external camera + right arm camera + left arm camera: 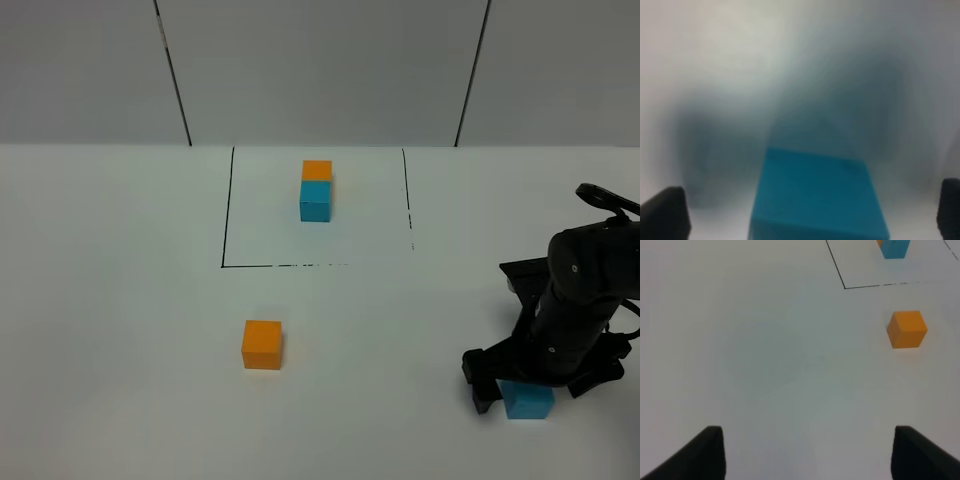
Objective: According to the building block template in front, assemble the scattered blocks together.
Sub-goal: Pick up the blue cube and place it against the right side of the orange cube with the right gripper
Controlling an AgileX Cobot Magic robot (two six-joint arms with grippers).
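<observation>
Exterior high: template cubes [316, 190] sit inside black outline [227, 210].

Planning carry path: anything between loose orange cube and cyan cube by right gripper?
Nothing; bare table between orange cube and cyan cube, exterior high view.

The worktop [120, 350] is plain white. Near its far edge a thin black outline [223, 210], broken in places, frames the building block template [316, 190]: orange joined to cyan. The loose orange block [262, 344] and cyan block [528, 402] are unmarked. The left gripper [810, 452] and right gripper [808, 210] are black.
</observation>
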